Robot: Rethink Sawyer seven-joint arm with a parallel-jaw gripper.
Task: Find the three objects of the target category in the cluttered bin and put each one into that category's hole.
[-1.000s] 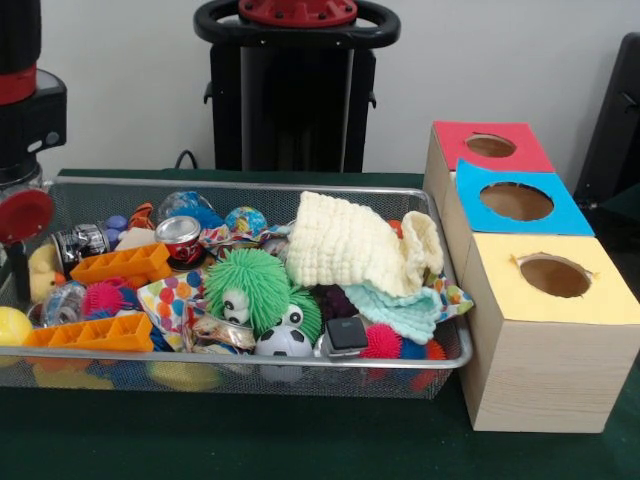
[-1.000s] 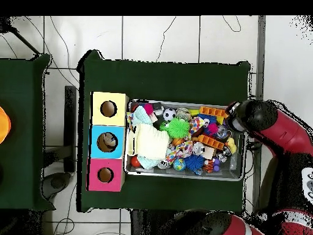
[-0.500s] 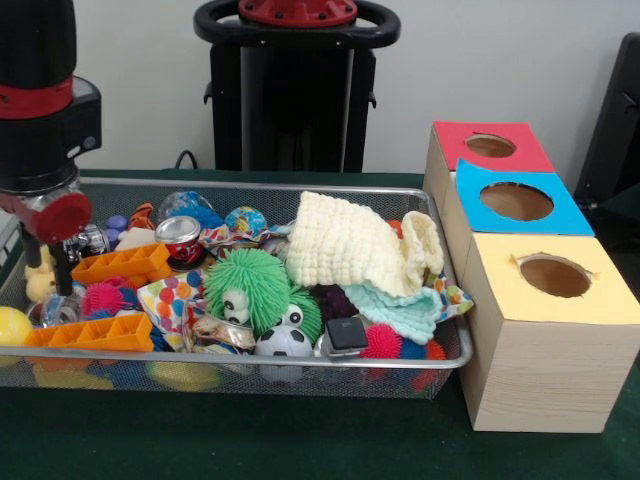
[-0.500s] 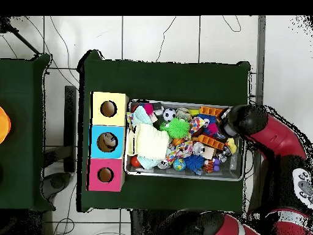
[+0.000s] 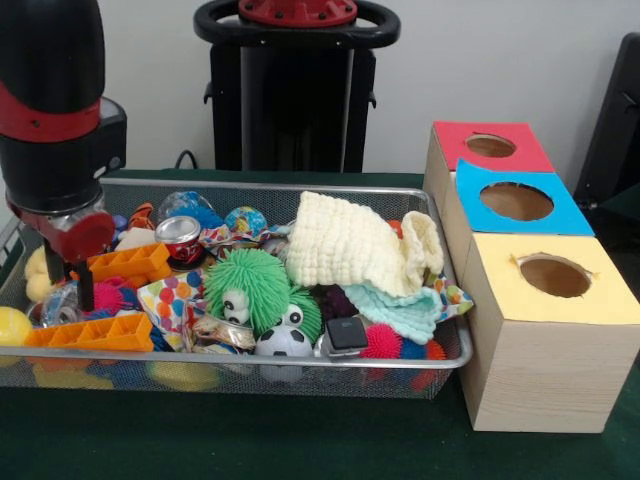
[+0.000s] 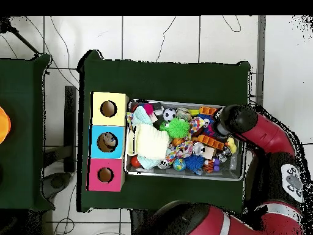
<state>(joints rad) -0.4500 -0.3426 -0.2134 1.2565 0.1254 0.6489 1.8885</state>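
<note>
The wire mesh bin [image 5: 300, 361] is full of toys and cloths; it also shows in the overhead view [image 6: 183, 176]. My gripper [image 5: 68, 282] hangs over the bin's left end in the front view. Its two dark fingers [image 5: 88, 291] stand apart and point down, with nothing between them. Just below them lies a crushed clear plastic bottle [image 5: 57, 303], partly hidden by an orange tray [image 5: 95, 333]. Another clear bottle shows by the blue spiky ball. In the overhead view the arm's end [image 6: 235, 119] covers that end of the bin.
Three wooden boxes with round holes stand beside the bin: red [image 5: 490, 146], blue [image 5: 515, 201], yellow [image 5: 553, 276]. A cream knitted cloth [image 5: 350, 245], a green fuzzy ball [image 5: 248, 285], a soccer ball [image 5: 283, 342] and a red can [image 5: 180, 238] lie in the bin.
The arm has moved from the bin's left edge inward over the bin, to the right in the front view. Its fingers now hang above the clear bottle.
</note>
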